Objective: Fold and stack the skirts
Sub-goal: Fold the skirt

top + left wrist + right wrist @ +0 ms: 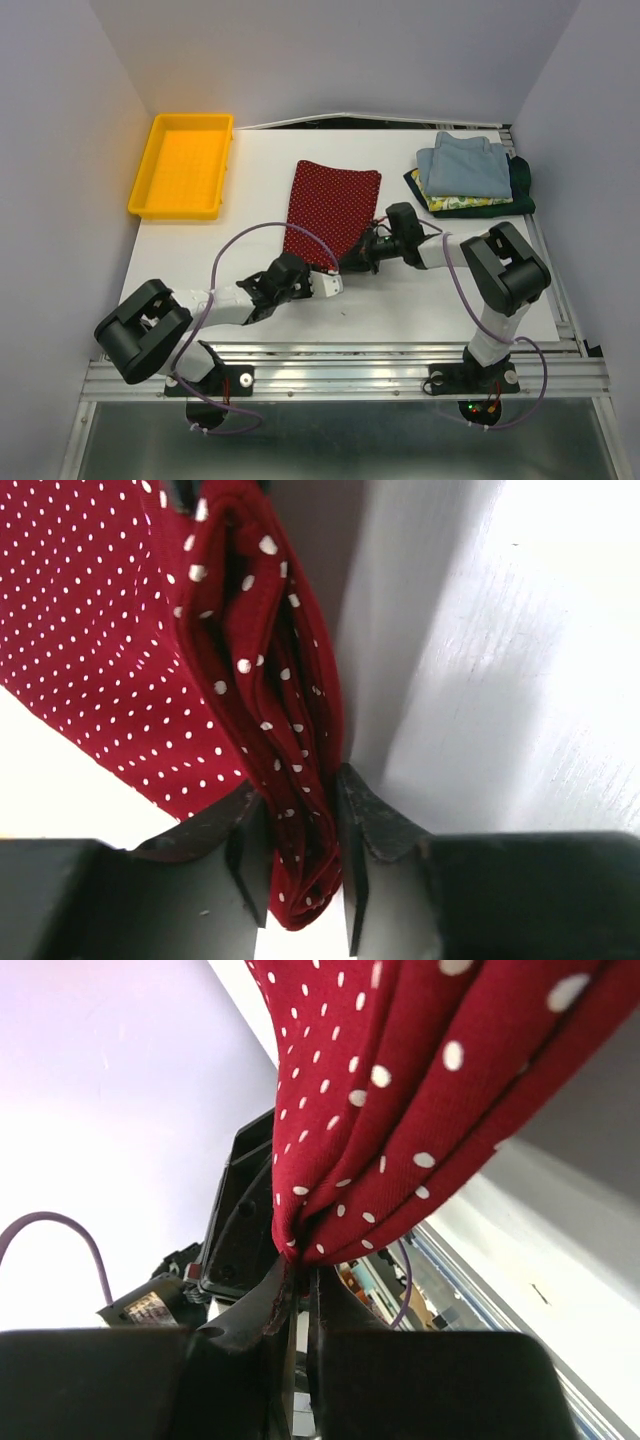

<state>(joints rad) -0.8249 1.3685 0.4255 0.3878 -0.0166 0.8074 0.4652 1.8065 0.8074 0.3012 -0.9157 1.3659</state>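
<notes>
left end effector (300, 815) and right end effector (296, 1282) pinching dark red skirt (330, 205), folded skirts (465, 172) right, yellow tray (172, 211) left

Left arm (215, 300) stretched low toward the right, left gripper (328, 284) pressing both fingers on a bunched fold of the dark red skirt (330, 205), right arm (505, 270) bent sharply, forearm reaching left, right gripper (352, 262) pinched tight on the same skirt, grippers near each other

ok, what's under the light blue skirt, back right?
A yellow-green patterned skirt pokes out at the near edge of the light blue skirt, a dark green skirt below it showing at the right. Most of both is covered.
</notes>
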